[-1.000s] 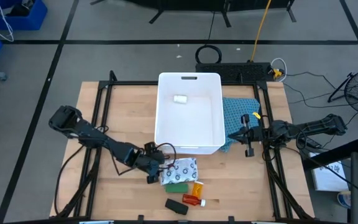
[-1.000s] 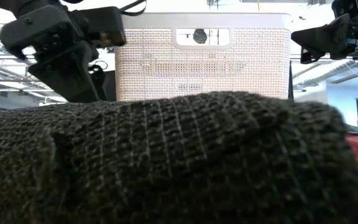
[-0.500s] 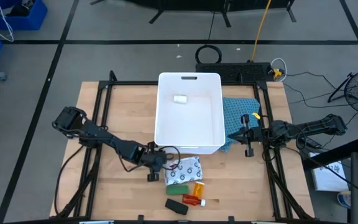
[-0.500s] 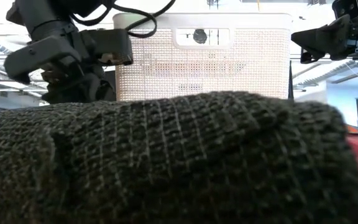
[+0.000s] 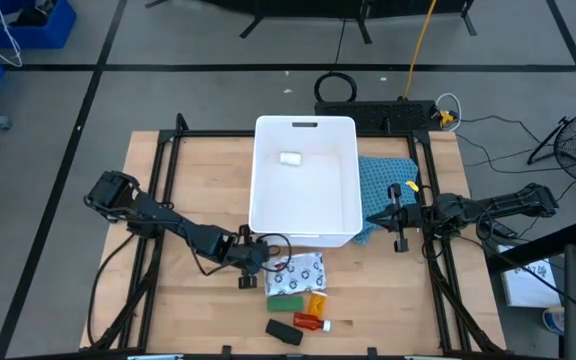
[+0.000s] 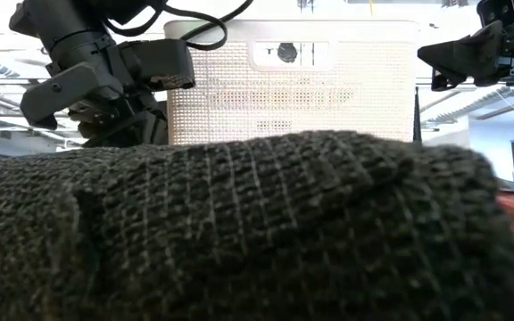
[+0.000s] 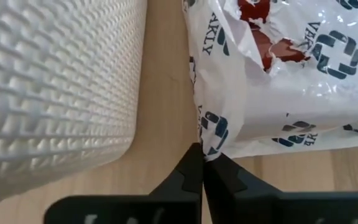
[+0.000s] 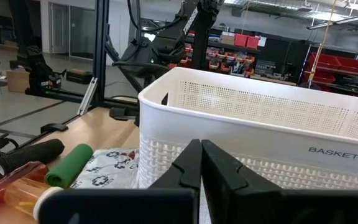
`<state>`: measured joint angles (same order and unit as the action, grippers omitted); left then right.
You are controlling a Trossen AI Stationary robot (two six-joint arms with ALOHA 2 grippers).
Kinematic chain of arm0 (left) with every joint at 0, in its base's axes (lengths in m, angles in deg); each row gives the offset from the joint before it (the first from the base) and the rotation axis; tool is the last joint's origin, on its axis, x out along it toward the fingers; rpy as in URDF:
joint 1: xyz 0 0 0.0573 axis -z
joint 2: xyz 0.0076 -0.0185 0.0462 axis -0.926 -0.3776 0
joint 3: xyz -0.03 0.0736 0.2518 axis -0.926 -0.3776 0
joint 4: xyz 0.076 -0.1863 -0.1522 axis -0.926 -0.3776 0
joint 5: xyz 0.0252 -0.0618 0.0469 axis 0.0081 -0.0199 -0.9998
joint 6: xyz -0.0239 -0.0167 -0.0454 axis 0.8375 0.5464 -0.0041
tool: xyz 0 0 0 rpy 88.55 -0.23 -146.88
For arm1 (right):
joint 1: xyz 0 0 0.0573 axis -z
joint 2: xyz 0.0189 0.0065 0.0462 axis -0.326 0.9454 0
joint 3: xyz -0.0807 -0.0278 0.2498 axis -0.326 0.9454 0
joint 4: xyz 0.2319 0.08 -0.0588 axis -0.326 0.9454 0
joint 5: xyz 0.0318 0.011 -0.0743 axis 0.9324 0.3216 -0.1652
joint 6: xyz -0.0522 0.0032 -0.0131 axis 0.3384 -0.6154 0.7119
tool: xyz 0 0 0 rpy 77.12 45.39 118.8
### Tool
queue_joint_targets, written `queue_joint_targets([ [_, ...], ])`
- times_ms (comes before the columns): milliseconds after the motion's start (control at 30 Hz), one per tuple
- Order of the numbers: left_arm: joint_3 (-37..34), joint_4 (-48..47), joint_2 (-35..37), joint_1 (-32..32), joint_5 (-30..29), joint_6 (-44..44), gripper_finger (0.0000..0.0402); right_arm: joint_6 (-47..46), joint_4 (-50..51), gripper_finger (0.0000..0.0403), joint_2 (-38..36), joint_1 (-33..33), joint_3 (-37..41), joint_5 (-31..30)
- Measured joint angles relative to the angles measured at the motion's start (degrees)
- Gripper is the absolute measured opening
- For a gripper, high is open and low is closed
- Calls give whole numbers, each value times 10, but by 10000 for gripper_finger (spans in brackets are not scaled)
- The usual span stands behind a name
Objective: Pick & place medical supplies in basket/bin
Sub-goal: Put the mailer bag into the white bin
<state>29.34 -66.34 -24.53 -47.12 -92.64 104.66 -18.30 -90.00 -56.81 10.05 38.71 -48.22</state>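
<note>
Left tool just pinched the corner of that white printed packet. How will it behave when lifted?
Probably floppy: the packet looks like thin crinkled film, so it may droop from the left tool. Likely light. A corner pinch may slip or tear.

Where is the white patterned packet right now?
In the high view the white patterned packet lies on the table just in front of the white basket, above the green block, with the left gripper at its left edge.

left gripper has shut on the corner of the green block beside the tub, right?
Not the green block. The left wrist view shows the left gripper shut on the corner of the white packet, beside the tub. The green block lies untouched in the high view.
</note>
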Motion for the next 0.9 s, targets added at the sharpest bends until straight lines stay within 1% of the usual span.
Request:
queue_joint_targets([
  [133,0,0,4,16,0,-28,2,0,0,0,0,0,0,0],
  [267,0,-19,42,43,-15,-31,2,0,0,0,0,0,0,0],
  [633,0,-106,235,117,-122,0,1,0,-2,0,0,0,0,0],
  [900,0,-133,338,151,-184,8,1,0,-5,0,0,0,0,0],
])
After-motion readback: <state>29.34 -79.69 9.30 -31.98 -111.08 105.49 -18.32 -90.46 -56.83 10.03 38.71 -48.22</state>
